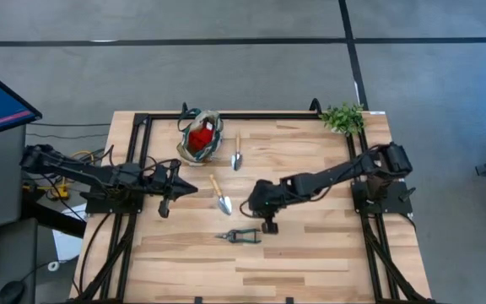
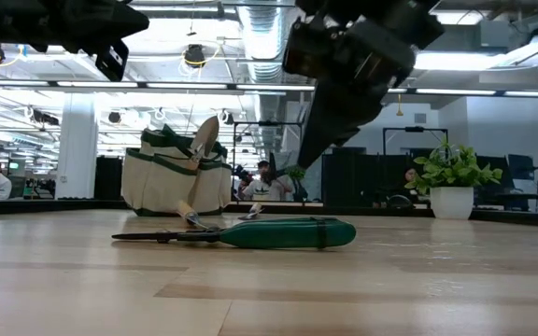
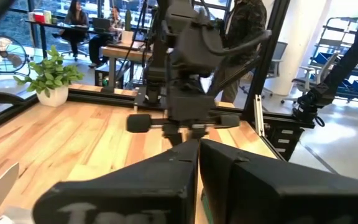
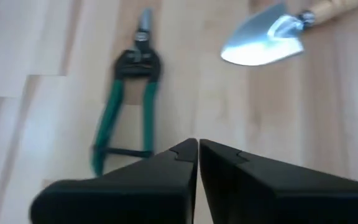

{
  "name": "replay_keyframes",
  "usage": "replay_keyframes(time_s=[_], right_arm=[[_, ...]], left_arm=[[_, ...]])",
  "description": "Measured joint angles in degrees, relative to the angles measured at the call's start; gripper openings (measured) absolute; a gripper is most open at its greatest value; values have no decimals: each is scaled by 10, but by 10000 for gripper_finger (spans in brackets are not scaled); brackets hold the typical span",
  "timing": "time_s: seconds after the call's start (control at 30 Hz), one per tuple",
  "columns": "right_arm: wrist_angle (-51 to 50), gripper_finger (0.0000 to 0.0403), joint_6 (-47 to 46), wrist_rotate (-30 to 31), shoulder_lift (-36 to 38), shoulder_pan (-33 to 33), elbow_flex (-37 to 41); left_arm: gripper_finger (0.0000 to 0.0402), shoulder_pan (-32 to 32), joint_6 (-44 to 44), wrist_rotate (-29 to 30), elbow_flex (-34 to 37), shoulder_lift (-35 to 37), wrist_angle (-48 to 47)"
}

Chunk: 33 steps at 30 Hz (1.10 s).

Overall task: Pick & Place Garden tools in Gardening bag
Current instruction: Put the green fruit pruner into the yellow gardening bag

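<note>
No text, label, brand, number or sign can be read in any view.

I log the desk [image 1: 310, 253] as pale wood planks, smooth with a soft satin sheen and visible grain. The pruning shears [image 4: 127, 106] show green handles that look like plastic or rubber coating, and a dark metal pivot and blades. The trowel [image 4: 263, 42] nearest them has a bright polished metal blade and a light wooden handle. The gardening bag [image 2: 176, 177] reads as matt beige cloth. My right gripper [image 4: 197, 152] is matt black.
</note>
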<state>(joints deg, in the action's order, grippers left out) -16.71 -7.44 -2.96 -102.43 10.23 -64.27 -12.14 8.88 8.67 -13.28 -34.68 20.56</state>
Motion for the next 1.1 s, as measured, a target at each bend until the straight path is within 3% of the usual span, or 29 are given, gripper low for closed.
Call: replay_keyframes(time_s=[0.13, 0.4, 0.53, 0.9, 1.1], right_arm=[[2, 40, -12, 1, 0, 25, 0], [7, 154, -37, 59, 0, 58, 0], [7, 185, -63, 62, 0, 66, 0], [47, 140, -76, 85, -2, 78, 0], [123, 122, -76, 85, -63, 91, -2]], left_arm=[[3, 0, 2, 0, 0, 0, 0], [3, -1, 21, -3, 0, 0, 0], [3, -15, 21, -6, 0, 0, 0], [3, -58, 21, 6, 0, 0, 0], [3, -67, 21, 8, 0, 0, 0]])
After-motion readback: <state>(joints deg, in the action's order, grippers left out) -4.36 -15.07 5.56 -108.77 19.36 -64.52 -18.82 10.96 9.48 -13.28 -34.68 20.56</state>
